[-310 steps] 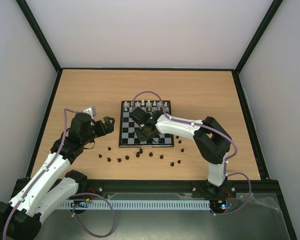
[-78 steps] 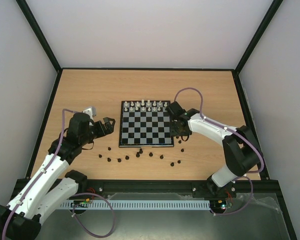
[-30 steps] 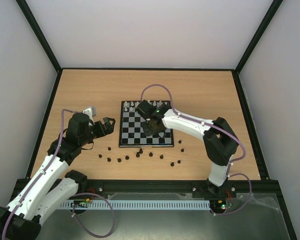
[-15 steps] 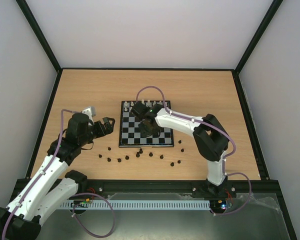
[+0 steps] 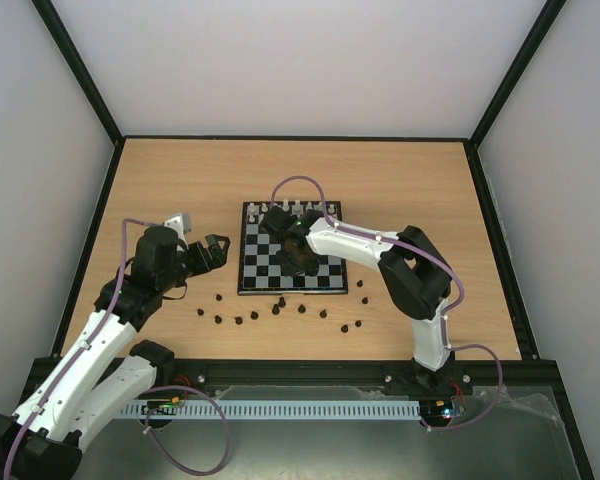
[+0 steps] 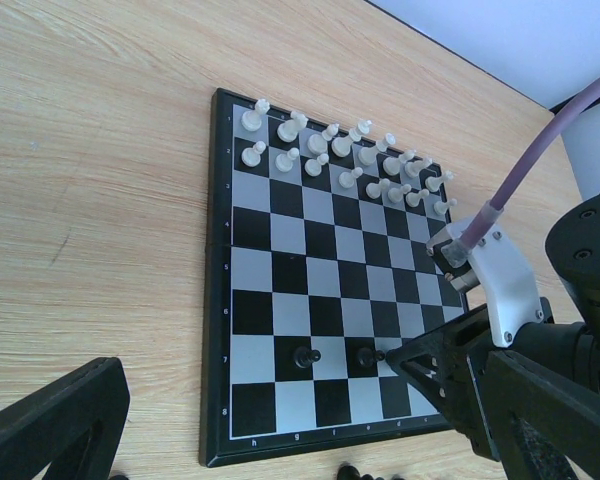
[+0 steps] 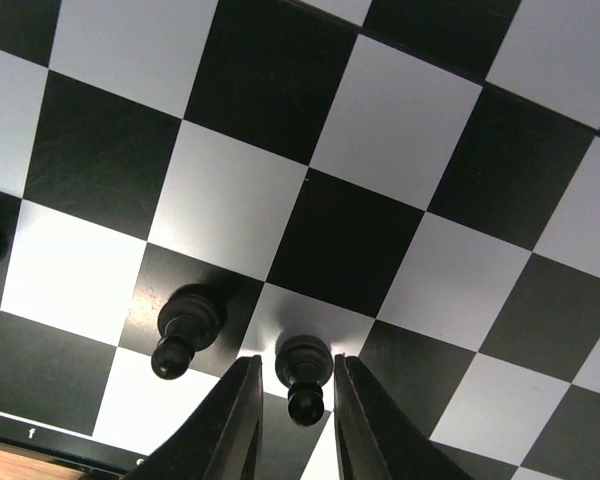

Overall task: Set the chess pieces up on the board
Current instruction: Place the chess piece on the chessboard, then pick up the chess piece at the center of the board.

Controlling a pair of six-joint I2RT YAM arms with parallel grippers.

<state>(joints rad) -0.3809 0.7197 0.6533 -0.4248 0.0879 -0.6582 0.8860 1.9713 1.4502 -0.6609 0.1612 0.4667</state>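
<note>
The board (image 5: 261,271) lies mid-table with white chess pieces (image 5: 295,209) filling its two far rows. Several black pieces (image 5: 280,307) lie loose on the wood in front of it. My right gripper (image 5: 298,258) is down over the board's near rows. In the right wrist view the gripper (image 7: 295,364) is open, its fingers narrowly astride a black pawn (image 7: 303,352) standing upright on a white square, with another pawn (image 7: 184,322) beside it. The left wrist view shows two black pawns (image 6: 302,357) on the board (image 6: 248,268). My left gripper (image 5: 217,250) hangs wide open and empty, left of the board.
The right arm's white link and purple cable (image 6: 525,175) reach across the board's right side. A black frame rail (image 5: 300,368) runs along the table's near edge, and pale walls enclose the other three sides.
The right arm swung from beside the board's right edge to its near rows and lowered. Its jaws have just parted slightly around the pawn. The left arm has not moved.
</note>
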